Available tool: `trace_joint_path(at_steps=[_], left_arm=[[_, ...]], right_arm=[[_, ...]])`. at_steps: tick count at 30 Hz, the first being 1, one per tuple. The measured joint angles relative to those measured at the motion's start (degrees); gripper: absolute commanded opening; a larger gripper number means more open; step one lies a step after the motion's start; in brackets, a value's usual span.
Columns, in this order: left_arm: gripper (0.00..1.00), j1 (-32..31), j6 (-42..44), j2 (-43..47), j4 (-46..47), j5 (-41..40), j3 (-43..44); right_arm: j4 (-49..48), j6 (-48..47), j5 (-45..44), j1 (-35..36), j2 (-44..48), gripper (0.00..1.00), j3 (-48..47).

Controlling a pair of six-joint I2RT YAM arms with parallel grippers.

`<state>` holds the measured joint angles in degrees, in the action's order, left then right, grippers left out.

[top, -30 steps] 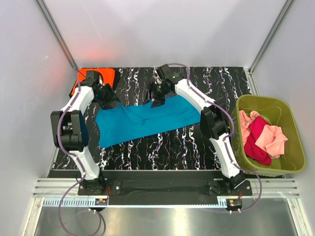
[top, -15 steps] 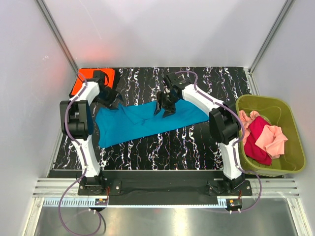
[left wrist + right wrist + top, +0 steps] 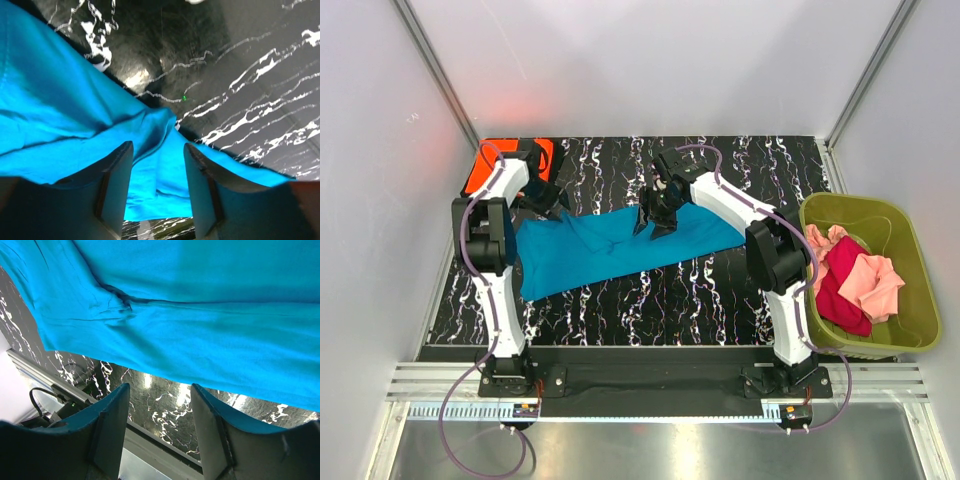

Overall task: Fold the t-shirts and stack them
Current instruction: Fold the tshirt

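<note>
A teal-blue t-shirt (image 3: 610, 250) lies spread across the black marbled table (image 3: 650, 300), with a crumpled fold near its back middle. My left gripper (image 3: 542, 196) is open over the shirt's back left corner; in the left wrist view (image 3: 159, 148) teal cloth (image 3: 60, 110) lies under and between its spread fingers. My right gripper (image 3: 656, 215) is open over the shirt's back middle. In the right wrist view (image 3: 160, 390) the cloth (image 3: 200, 315) lies past the fingertips. An orange t-shirt (image 3: 472, 180) lies at the back left, partly hidden by my left arm.
An olive-green bin (image 3: 850, 203) stands at the table's right edge, holding pink (image 3: 875, 285) and magenta-red (image 3: 840, 295) shirts. White walls close in the back and sides. A metal rail (image 3: 650, 385) runs along the near edge.
My right gripper has moved from the shirt's back edge forward and right, over the cloth. My left arm has moved down; its gripper stays at the shirt's back left corner.
</note>
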<state>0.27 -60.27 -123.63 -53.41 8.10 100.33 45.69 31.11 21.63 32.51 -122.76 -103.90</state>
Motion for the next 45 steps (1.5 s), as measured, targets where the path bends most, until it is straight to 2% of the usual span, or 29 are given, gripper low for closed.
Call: trace_joint_path(at_steps=[4, 9, 11, 14, 20, 25, 29, 35, 40, 45], left_arm=[[0.39, -0.1, -0.3, -2.5, -0.7, -0.4, 2.5], [0.34, -1.0, -0.4, -4.2, -1.2, -0.7, 4.0], [0.29, -1.4, -0.3, -4.9, -1.1, -0.9, 5.0], [0.14, -1.8, -0.2, -5.1, -1.1, -1.1, 5.4], [0.06, -1.9, 1.5, -5.1, -1.9, -3.2, 5.4], [0.05, -2.6, 5.2, -3.7, -2.9, -6.2, 4.7], [0.06, -4.4, 9.5, 2.0, -3.8, -10.8, 0.4], [0.08, -7.2, 12.7, 10.5, -4.2, -14.3, -7.1], [0.08, -7.2, 13.5, 11.5, -4.3, -15.3, -10.7], [0.08, -7.1, 13.8, 11.5, -4.5, -15.9, -11.4]], right_arm=[[0.1, -0.5, -0.2, 0.0, 0.0, 0.59, 0.0], [0.7, -1.6, -1.2, 0.0, 0.0, 0.59, 0.0], [0.7, -1.9, -1.2, 0.0, 0.0, 0.59, 0.0], [0.7, -2.2, -1.2, 0.0, 0.0, 0.59, 0.0], [1.2, -2.4, -1.1, -0.1, 0.0, 0.59, -0.4], [1.0, -1.4, 2.3, -0.1, -1.2, 0.59, -3.1], [-2.8, 2.9, 8.5, -0.1, -3.5, 0.60, -4.1], [-15.6, 14.5, 17.8, 0.4, -7.0, 0.59, -3.0], [-23.9, 22.4, 21.1, 2.5, -10.3, 0.48, -2.8], [-25.3, 26.1, 20.2, 5.9, -12.9, 0.35, -2.9]])
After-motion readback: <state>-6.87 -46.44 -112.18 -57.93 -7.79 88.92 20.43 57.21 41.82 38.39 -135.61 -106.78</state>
